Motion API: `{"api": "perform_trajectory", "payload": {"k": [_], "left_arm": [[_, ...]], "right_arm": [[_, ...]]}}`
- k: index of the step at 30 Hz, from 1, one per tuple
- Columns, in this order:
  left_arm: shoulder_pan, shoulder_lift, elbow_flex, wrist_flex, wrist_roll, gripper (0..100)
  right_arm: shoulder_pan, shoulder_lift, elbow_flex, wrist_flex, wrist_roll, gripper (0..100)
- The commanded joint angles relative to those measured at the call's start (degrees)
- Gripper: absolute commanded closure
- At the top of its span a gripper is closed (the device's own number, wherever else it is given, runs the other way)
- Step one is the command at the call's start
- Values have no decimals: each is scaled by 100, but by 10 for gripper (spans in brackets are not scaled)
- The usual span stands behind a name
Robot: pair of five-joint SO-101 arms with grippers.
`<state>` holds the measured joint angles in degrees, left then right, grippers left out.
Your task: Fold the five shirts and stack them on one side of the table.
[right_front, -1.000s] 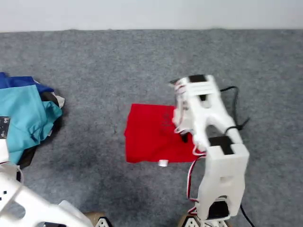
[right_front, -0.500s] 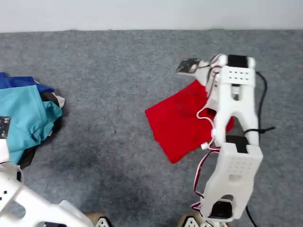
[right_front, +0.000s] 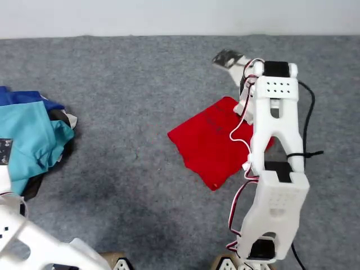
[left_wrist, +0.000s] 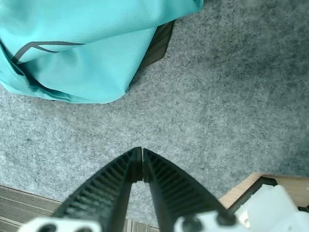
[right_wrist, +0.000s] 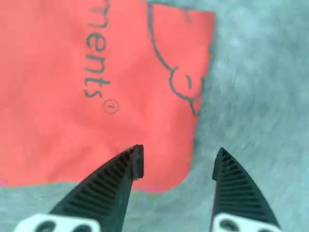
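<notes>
The red shirt (right_front: 205,143) lies folded on the grey mat (right_front: 124,79), just off centre toward 3 o'clock in the high view and turned at a slant. Its 3 o'clock side is hidden under the white right arm (right_front: 275,129), which comes in from the 5 o'clock edge and runs up toward 1 o'clock. From above, that arm covers its own fingers.

The wrist view shows the right gripper (right_wrist: 179,151) with its jaws spread wide and nothing between them. It hangs over a corner of the red shirt, one finger above the cloth and the other above bare mat. Whether the tips touch down cannot be told. Dark print on the shirt is cut off at the frame edge.

At 9 o'clock a loose pile sits partly out of frame: a teal shirt (right_front: 31,140) on top, a blue shirt (right_front: 22,97) behind it, and a dark cloth (right_front: 63,117) that only peeks out beneath. How many pieces the pile holds cannot be made out.

The left arm (right_front: 22,239) is cropped at the 7 o'clock corner. The left gripper (left_wrist: 142,151) has its jaws pressed together, tips meeting, gripping nothing, over bare mat near the teal shirt's edge.
</notes>
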<state>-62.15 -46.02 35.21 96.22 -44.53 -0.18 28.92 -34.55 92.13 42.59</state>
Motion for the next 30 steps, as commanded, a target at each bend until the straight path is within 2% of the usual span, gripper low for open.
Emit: {"api": "perform_trajectory", "payload": {"k": [1,4,9,12,15,19,22,30], "left_arm": [[44,-97,-31,-70,-44,985],[44,-97,-31,-70,-44,985],[53,-97,-31,-79,-44,985],[53,-97,-31,-88,-44,985],[53,-97,-31,-88,-44,985],[53,-97,-31,-88,-53,985],[53,-97,-31,-88,-53,985],[53,-97,-31,-79,-53,985]], "right_arm": [[-4,-699,-299,488,-1380,760],[-154,-892,-281,1051,-2602,759],[-321,-1007,-9,1068,-4923,758],[-435,-989,105,1068,-5521,757],[-637,-901,273,1024,-6611,750],[-875,-593,536,699,-7657,620],[-910,-259,615,224,-8149,551],[-910,716,624,-611,-8607,604]]}}
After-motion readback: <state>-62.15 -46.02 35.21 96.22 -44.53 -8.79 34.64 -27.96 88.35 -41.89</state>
